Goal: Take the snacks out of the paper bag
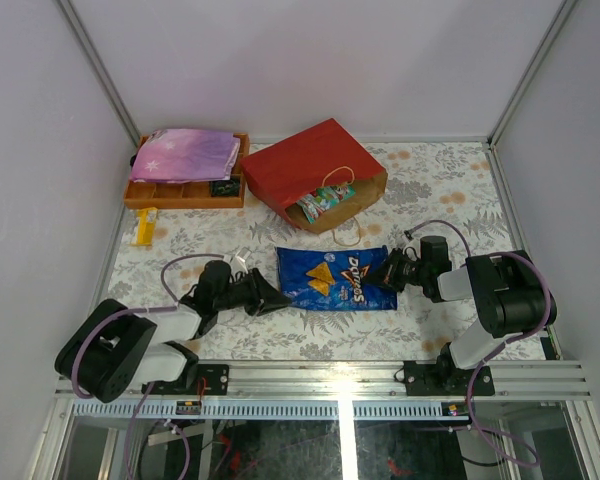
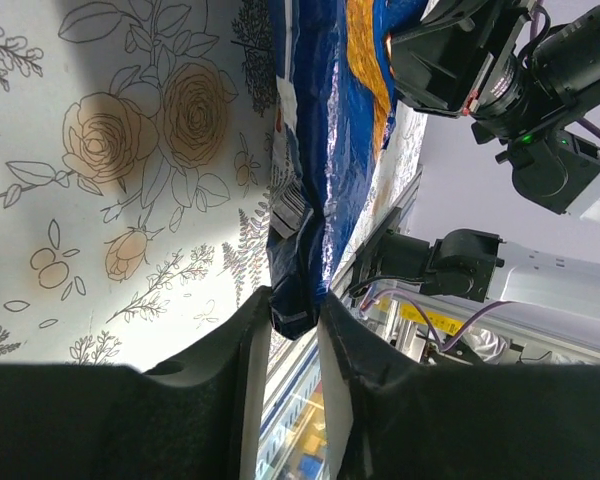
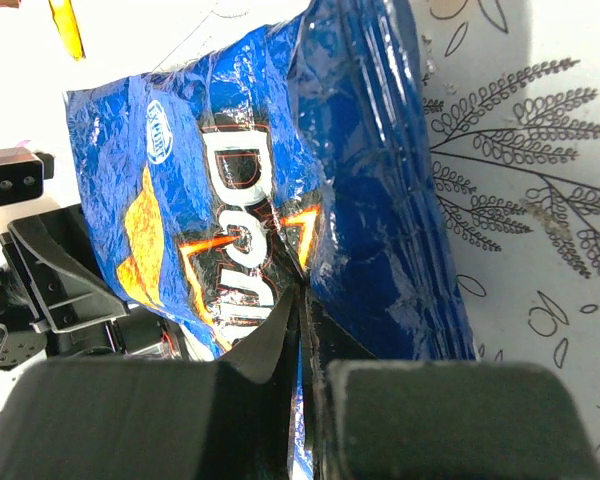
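1. On the flowery table point(image 1: 280, 345), the blue chip bag point(image 1: 335, 278) is lying flat.
2. Wrist views are showing the left pincer point(image 2: 295, 302) and right pincer point(image 3: 302, 300) pinching its ends.
3. Only the top view is showing the red paper bag point(image 1: 300, 170) behind.

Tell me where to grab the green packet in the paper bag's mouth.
Pinch the green packet by its exposed near end, coming low from the arms' side. The paper bag lies on its side with its mouth facing that way, and its upper wall covers the rest.
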### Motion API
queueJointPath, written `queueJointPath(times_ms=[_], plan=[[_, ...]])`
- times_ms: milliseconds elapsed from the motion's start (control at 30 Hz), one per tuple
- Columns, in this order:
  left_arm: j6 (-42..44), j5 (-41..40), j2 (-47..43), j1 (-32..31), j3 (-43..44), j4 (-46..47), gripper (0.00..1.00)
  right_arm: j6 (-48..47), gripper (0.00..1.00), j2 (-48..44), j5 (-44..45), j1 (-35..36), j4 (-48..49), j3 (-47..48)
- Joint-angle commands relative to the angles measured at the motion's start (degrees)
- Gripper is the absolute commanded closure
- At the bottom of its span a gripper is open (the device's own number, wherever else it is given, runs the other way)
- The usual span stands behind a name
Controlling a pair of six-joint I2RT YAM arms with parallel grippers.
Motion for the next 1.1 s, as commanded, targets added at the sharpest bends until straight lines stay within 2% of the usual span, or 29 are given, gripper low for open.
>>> queueJointPath(times_ms=[0,133,233,367,533,667,700,733,800,833,867,900,933,1033,1067], plan=[[2.42,0.69,0.37,-0.14,0.80,1.83,0.80,-2.75,1.00,1.00,3.01,-0.72,-2.22,-0.56],[2.42,0.40,-0.71,-0.16,-0.40,1.33,0.86,-2.73,1.00,1.20,2.73,-0.72,-1.88,-0.56],[2.70,-0.39,-2.75,-0.14,-1.35,-0.37,1.00,-2.67,1.00,1.37,2.56,-0.72,-1.70,-0.51],[3.64,-2.23,-7.35,-0.14,-1.61,-6.01,1.00,-2.63,1.00,1.45,2.40,-0.73,-1.55,-0.53],[5.11,-6.94,-18.12,-0.16,-1.62,-20.84,1.00,-2.55,1.00,1.38,2.90,-0.72,-1.73,-0.58],[5.50,-14.67,-30.40,-0.06,-1.32,-38.93,1.00,-2.04,1.00,1.64,3.42,-0.76,-1.26,-0.73],[5.50,-16.29,-33.63,0.03,-1.20,-42.13,0.97,-1.88,1.00,1.69,3.42,-0.75,-0.93,-0.80],[5.31,-17.47,-36.26,0.02,-1.22,-44.97,0.85,-1.66,1.00,1.70,3.30,-0.73,-0.55,-0.87],[5.07,-19.29,-39.83,0.12,-1.09,-48.78,0.43,-1.31,1.00,1.69,3.10,-0.72,-0.09,-0.90],[5.05,-19.90,-40.66,0.19,-1.02,-49.91,0.26,-1.21,1.00,1.66,3.16,-0.76,-0.03,-0.91],[5.10,-20.55,-40.61,0.19,-1.05,-50.62,0.14,-1.27,1.00,1.65,3.23,-0.73,-0.15,-1.03],[5.35,-20.96,-39.88,0.20,-0.96,-50.74,0.06,-1.46,1.00,1.26,3.58,-0.72,-0.59,-1.13],[5.48,-21.19,-38.65,0.20,-0.92,-50.45,0.02,-2.03,1.00,0.46,4.10,-0.72,-1.50,-1.09],[6.71,-20.93,-32.67,0.20,-0.62,-45.49,0.01,-4.11,1.00,-2.94,6.29,-0.72,-5.71,-1.09],[7.13,-20.71,-30.31,0.21,-0.45,-43.46,0.03,-4.66,1.00,-4.09,6.85,-0.76,-7.10,-1.09]])
